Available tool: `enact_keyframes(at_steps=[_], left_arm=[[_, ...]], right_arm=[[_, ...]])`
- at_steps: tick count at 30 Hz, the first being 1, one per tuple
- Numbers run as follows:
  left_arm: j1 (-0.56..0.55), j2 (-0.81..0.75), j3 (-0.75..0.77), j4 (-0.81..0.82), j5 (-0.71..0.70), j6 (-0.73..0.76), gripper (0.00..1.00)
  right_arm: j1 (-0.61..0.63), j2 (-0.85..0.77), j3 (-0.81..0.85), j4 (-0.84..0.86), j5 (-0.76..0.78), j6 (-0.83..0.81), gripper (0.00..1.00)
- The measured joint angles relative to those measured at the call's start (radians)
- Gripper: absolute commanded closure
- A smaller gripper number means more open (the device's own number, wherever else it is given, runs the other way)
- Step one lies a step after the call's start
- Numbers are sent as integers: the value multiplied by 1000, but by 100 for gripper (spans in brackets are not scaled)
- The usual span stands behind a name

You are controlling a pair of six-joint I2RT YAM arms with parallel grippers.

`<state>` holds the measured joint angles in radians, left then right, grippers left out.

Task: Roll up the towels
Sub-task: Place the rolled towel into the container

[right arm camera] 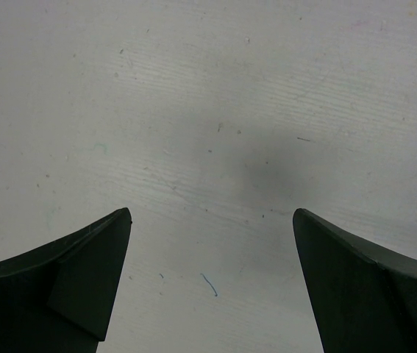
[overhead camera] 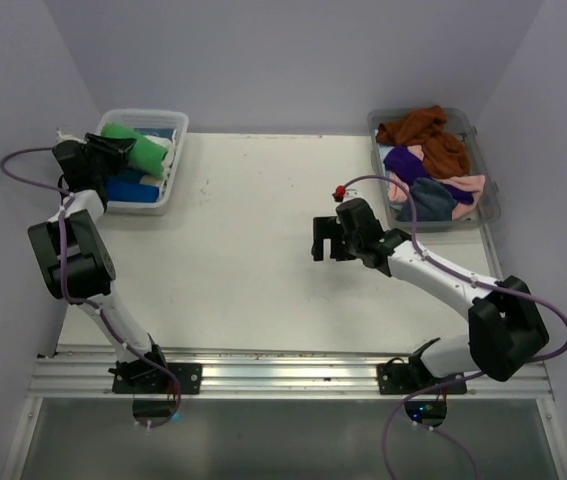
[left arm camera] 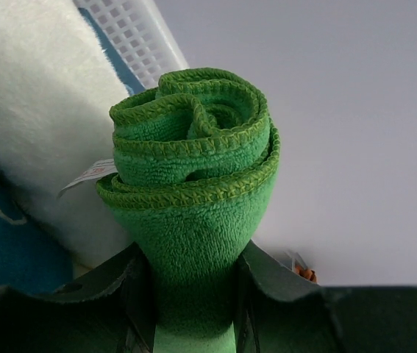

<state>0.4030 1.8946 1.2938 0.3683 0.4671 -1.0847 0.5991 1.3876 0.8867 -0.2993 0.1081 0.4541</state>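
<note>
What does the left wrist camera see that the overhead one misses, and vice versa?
Left wrist only: the spiral end of the green towel, its stitched hem and a small white label beside it. Overhead only: the right gripper open above the table, and most of the clear tub of loose towels. Both: the left gripper holding the green towel at the white basket.

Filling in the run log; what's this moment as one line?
left gripper: jaws shut on rolled green towel at white basket | right gripper: jaws open above table | loose towels in clear tub
</note>
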Motion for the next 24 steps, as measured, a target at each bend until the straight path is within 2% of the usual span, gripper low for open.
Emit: enact_keyframes(at_steps=[10, 24], left_arm=[[5, 38, -49, 25, -18, 7, 80], [16, -76, -155, -48, -168, 3, 79]], right_arm=[[0, 31, 18, 0, -20, -5, 5], [0, 31, 18, 1, -26, -8, 6]])
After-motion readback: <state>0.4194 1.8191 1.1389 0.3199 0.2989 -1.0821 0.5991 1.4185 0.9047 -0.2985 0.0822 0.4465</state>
